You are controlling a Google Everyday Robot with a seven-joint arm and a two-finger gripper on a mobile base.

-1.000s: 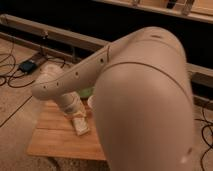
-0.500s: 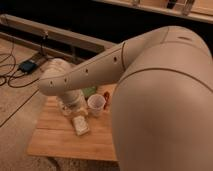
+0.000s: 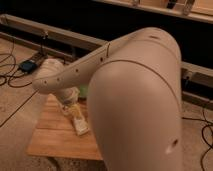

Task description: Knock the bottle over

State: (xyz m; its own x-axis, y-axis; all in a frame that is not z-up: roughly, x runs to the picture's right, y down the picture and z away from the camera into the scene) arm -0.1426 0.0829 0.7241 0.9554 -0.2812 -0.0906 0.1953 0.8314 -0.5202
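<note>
My pale arm (image 3: 125,85) fills most of the camera view, reaching left and down over a small wooden table (image 3: 50,132). The gripper (image 3: 68,104) hangs below the rounded wrist, well above the table's middle and, in the view, close to a squat whitish box (image 3: 80,125) lying on the wood. The bottle does not show as a separate thing. It is hidden behind the wrist and gripper.
A bit of something green (image 3: 83,91) shows behind the arm at the table's far side. Black cables (image 3: 15,75) and a dark device (image 3: 29,65) lie on the carpet to the left. A long metal rail (image 3: 65,36) runs along the back.
The arm has swung back down and left across the table. It now covers the slim dark red item and the white cup that showed half a second ago. The box lies in the same place.
</note>
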